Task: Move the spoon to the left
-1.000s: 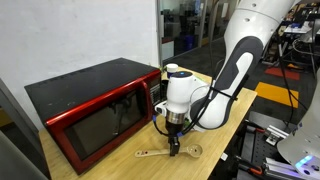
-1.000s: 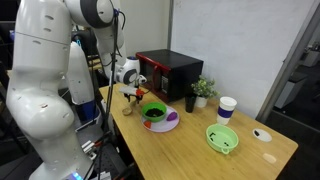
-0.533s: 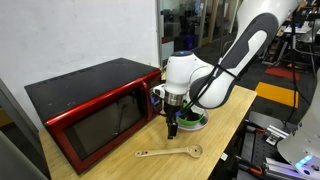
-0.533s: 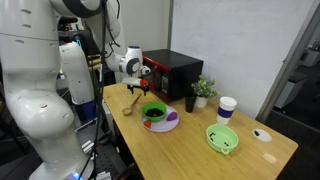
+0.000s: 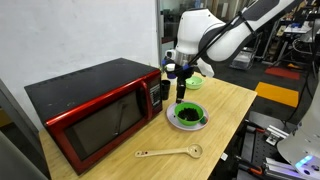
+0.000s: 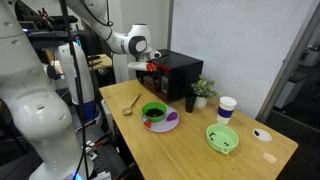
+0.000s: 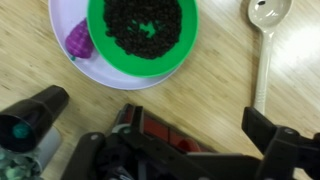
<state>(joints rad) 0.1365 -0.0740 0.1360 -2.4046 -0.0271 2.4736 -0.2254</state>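
In an exterior view, the red microwave (image 5: 80, 112) stands at the far left of the worktop (image 5: 225, 100), its door shut. To its right and nearer the front edge, the spoon (image 5: 170, 153) lies flat on the bare wood. Its thin handle points toward the microwave side and its small round bowl points right. Further right, my claw (image 5: 181, 90) hangs in the air above the green bowl (image 5: 188, 116), well apart from the spoon and touching nothing. From this angle I cannot tell how its jaws stand.

In an exterior view from another side, the spoon (image 6: 131, 103) lies at the left, near the green bowl (image 6: 154, 112), which sits on a pale plate (image 6: 172, 123). My claw (image 6: 150, 68) hangs above them, in front of the microwave (image 6: 178, 70). To the right come a black cup (image 6: 190, 102), a small potted plant (image 6: 204, 90), a white cup (image 6: 227, 108) and a light green dish (image 6: 222, 139).

In the wrist view, the black cup (image 7: 35, 112) is at the lower left. The plate (image 7: 60, 25) carries a purple piece (image 7: 78, 40) beside the green bowl (image 7: 140, 68), which is full of dark bits. The spoon (image 7: 263, 60) lies at the right, apart from the plate, with its bowl at the top edge. Along the bottom, my claw (image 7: 188, 120) is spread wide with nothing between its jaws.
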